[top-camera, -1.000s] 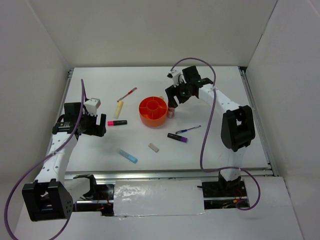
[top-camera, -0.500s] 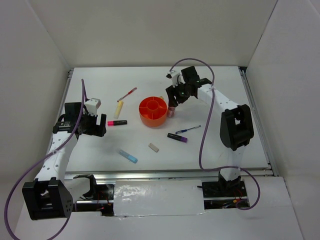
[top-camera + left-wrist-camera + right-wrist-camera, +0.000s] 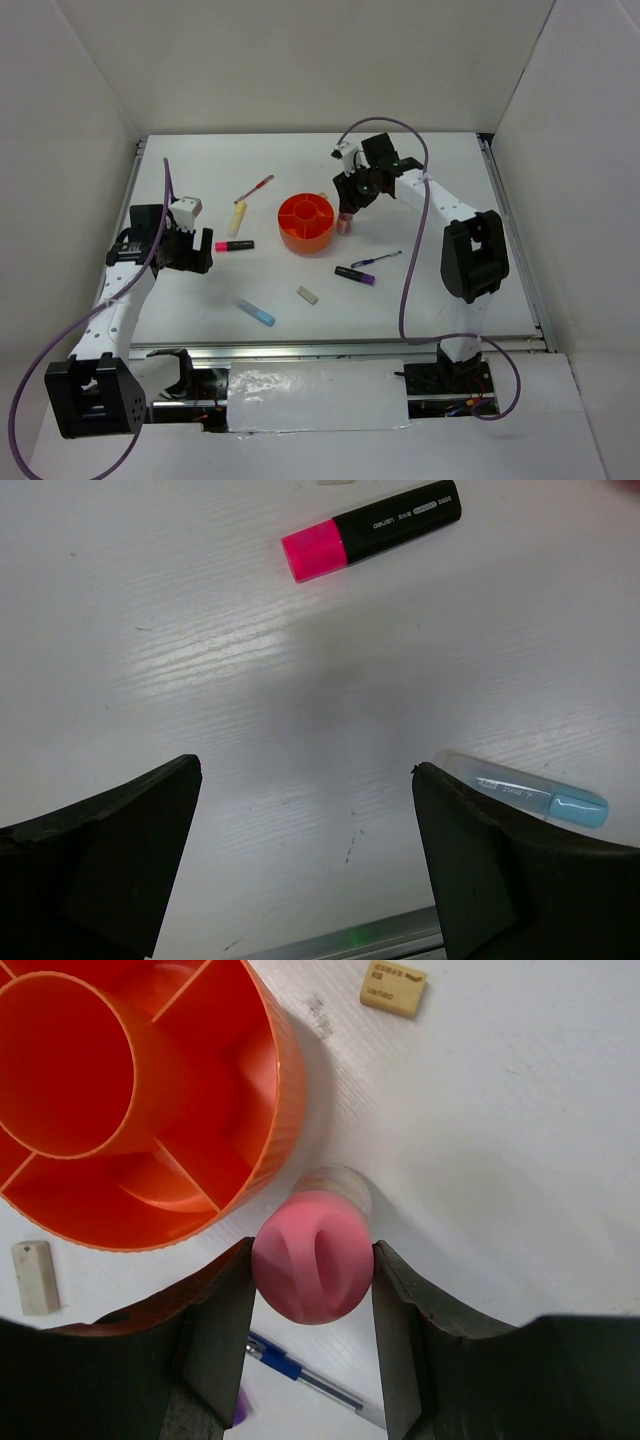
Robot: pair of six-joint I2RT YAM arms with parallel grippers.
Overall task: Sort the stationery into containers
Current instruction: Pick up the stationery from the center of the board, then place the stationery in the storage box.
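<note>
Left gripper (image 3: 303, 770): fingers spread wide, nothing between them, hanging over bare table. No change over the last second. Pink-black marker (image 3: 370, 530) lies at its 12 o'clock, light blue marker (image 3: 530, 795) at about 4 o'clock, neither touched.

Loose on the table in the top view: yellow marker (image 3: 238, 217) and red pen (image 3: 255, 188) at the 9 to 10 o'clock side of the orange organizer (image 3: 290, 238), eraser (image 3: 307, 295) at its 6 o'clock. The compartments that show look empty, so I judge nothing is sorted yet.

Right gripper (image 3: 312, 1255): this is the change. A second ago it sat in the same place, fingers wider. It has since closed and now pinches the pink cylinder (image 3: 312, 1260), both fingers touching its sides. The cylinder stands upright on the table, just beside the organizer's outer wall at 3 o'clock in the top view.

Judgement: first grasp made; lift and a short carry over the rim come next.

Purple-black marker (image 3: 356, 274) and thin blue pen (image 3: 378, 259) wait at 5 o'clock.
</note>
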